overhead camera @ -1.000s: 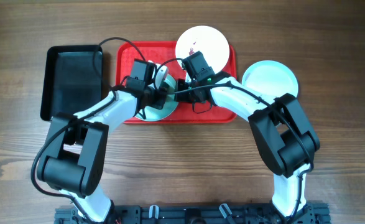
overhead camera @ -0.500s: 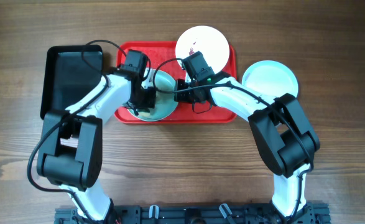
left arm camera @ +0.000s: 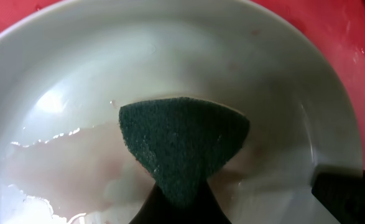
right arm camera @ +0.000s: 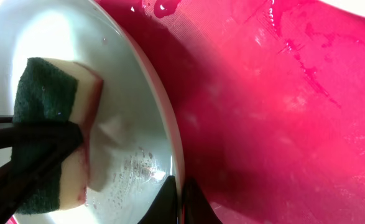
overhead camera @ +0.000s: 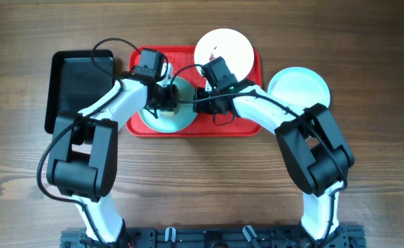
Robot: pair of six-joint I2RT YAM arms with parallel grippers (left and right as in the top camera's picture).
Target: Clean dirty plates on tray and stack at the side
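A wet plate (overhead camera: pixel 176 114) lies on the left part of the red tray (overhead camera: pixel 236 124). My left gripper (overhead camera: pixel 162 96) is shut on a green-and-cream sponge (left arm camera: pixel 182 140) pressed onto that plate (left arm camera: pixel 281 93). My right gripper (overhead camera: pixel 196 98) is shut on the plate's rim (right arm camera: pixel 163 134); the sponge (right arm camera: pixel 51 118) and left fingers also show in the right wrist view. A white plate (overhead camera: pixel 224 49) with reddish-brown smears sits at the tray's far right. A pale blue plate (overhead camera: pixel 299 88) rests on the table right of the tray.
A black rectangular tray (overhead camera: pixel 78 86) lies left of the red tray. The red tray floor (right arm camera: pixel 281 112) is wet. Wooden table surrounds everything.
My left gripper has moved the sponge across the plate, first left and toward the near edge, then back toward the middle. The right gripper and plate stayed put.
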